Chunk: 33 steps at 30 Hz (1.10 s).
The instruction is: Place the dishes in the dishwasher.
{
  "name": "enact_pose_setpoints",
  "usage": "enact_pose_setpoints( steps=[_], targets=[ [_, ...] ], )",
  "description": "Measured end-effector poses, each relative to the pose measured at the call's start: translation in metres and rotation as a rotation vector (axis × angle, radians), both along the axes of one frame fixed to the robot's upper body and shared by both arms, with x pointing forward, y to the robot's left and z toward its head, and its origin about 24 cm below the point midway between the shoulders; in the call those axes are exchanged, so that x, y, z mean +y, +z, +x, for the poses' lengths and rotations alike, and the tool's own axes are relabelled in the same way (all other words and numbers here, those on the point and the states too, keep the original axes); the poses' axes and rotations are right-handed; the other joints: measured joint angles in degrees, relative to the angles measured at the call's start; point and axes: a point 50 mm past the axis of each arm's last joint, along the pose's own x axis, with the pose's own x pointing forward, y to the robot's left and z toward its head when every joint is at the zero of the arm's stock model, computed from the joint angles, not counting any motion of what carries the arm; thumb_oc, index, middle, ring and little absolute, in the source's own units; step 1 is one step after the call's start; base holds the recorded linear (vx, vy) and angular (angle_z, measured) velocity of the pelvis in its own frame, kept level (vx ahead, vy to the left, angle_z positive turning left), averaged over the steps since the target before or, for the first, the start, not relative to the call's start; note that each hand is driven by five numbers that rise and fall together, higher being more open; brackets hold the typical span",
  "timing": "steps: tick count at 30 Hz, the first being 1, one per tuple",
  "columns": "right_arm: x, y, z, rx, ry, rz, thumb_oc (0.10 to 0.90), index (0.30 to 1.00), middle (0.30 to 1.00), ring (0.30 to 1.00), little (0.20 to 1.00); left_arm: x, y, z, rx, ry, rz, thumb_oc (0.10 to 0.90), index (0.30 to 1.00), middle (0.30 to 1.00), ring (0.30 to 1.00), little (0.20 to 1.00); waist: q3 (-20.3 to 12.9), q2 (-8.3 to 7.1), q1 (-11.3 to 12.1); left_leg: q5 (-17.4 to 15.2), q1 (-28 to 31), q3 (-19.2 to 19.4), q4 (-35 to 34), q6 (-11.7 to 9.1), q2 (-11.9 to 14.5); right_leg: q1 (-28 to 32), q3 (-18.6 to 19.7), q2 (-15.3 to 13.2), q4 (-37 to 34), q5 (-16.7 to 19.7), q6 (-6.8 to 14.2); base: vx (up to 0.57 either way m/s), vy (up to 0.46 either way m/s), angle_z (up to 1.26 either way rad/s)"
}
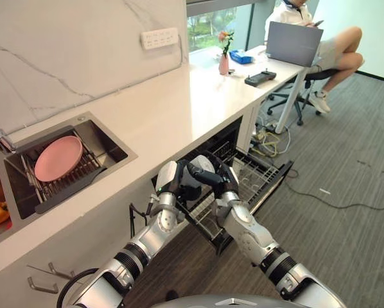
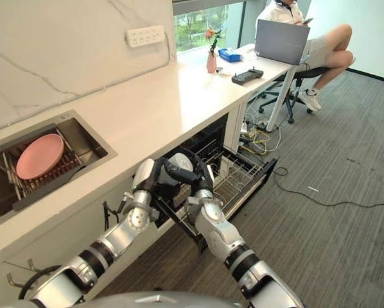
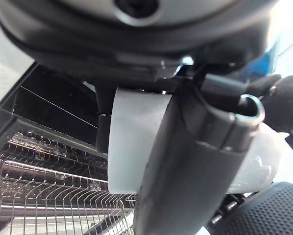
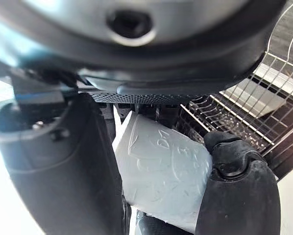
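Closest in, the right hand (image 4: 234,196) is still spread round a white cup (image 4: 161,176), thumb on one side and fingers on the other, a pose its own wrist view makes plain. From above, that cup is mostly hidden between the two hands; a pale curve of it (image 1: 205,165) peeks out over the pulled-out dishwasher rack (image 1: 259,179). The left hand (image 1: 179,183) meets the right one at the same spot, and in the left wrist view its fingers (image 3: 200,161) lie against the white cup (image 3: 256,164), though I cannot tell whether they grip it. That view also takes in the rack's wire tines (image 3: 48,200) below.

Further off, a pink plate (image 1: 58,158) leans on a drying rack in the sink (image 1: 112,144), set into a long white counter (image 1: 173,109) under a marble wall with a power strip (image 1: 160,38). A small vase (image 1: 224,63), a blue box (image 1: 241,57) and a dark controller (image 1: 260,78) sit on the desk beyond, where a person (image 1: 336,48) sits behind a laptop (image 1: 293,42). Grey carpet (image 1: 352,154) covers the floor.
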Motion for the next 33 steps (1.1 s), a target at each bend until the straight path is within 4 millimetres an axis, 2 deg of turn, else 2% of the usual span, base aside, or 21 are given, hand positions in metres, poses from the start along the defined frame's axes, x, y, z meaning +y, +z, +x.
enact_pose_setpoints(
  steps=[8,14,20,23,30,33],
  targets=[
    [-0.006,0.004,0.005,-0.014,-0.01,-0.019,0.4,0.3,0.3,0.3,0.3,-0.005,0.001,0.0,-0.003,-0.02,-0.004,0.4,0.3,0.3,0.3,0.3,0.0,0.01,0.2,0.0,0.0,-0.1,0.0,0.0,0.0,0.0,0.0,0.0,0.0,0.0,0.0,0.0,0.0,0.0],
    [-0.009,0.024,0.01,-0.076,-0.046,-0.012,0.4,0.3,0.3,0.3,0.3,-0.012,0.016,0.007,-0.077,-0.029,-0.016,0.4,0.3,0.3,0.3,0.3,0.0,0.02,0.5,0.0,0.0,-0.1,0.0,0.0,0.0,0.1,0.0,0.0,0.0,0.0,0.0,0.0,0.0,0.0],
    [-0.021,0.051,0.016,-0.173,-0.12,0.012,0.4,0.3,0.3,0.3,0.3,-0.024,0.042,0.02,-0.184,-0.066,-0.029,0.4,0.3,0.3,0.3,0.3,0.0,0.03,0.6,0.0,0.6,0.0,0.0,0.0,0.0,0.6,0.1,0.0,0.0,0.0,0.0,0.01,-0.002,0.0],
    [-0.025,0.071,0.016,-0.27,-0.16,-0.014,0.4,0.3,0.3,0.3,0.3,-0.03,0.057,0.025,-0.258,-0.076,-0.062,0.4,0.3,0.3,0.3,0.3,0.0,0.05,0.3,0.0,0.8,0.1,0.0,0.0,0.0,0.7,0.2,0.0,0.0,0.0,0.0,0.05,-0.002,-0.02],
    [-0.029,0.125,0.005,-0.564,-0.288,-0.08,0.4,0.3,0.3,0.3,0.3,-0.047,0.109,0.031,-0.482,-0.137,-0.175,0.4,0.3,0.3,0.3,0.3,0.2,0.24,-0.3,-0.2,1.2,0.1,0.0,0.0,0.0,1.2,0.2,0.0,-0.1,-0.1,-0.1,0.02,-0.001,0.0],
    [-0.03,0.14,-0.001,-0.67,-0.331,-0.118,0.4,0.3,0.3,0.3,0.3,-0.051,0.126,0.029,-0.557,-0.157,-0.226,0.4,0.3,0.3,0.3,0.3,0.1,0.44,-0.8,-0.3,1.3,0.1,0.0,-0.1,0.1,1.2,0.2,0.0,-0.1,-0.3,-0.3,0.0,0.0,0.0]
  ],
)
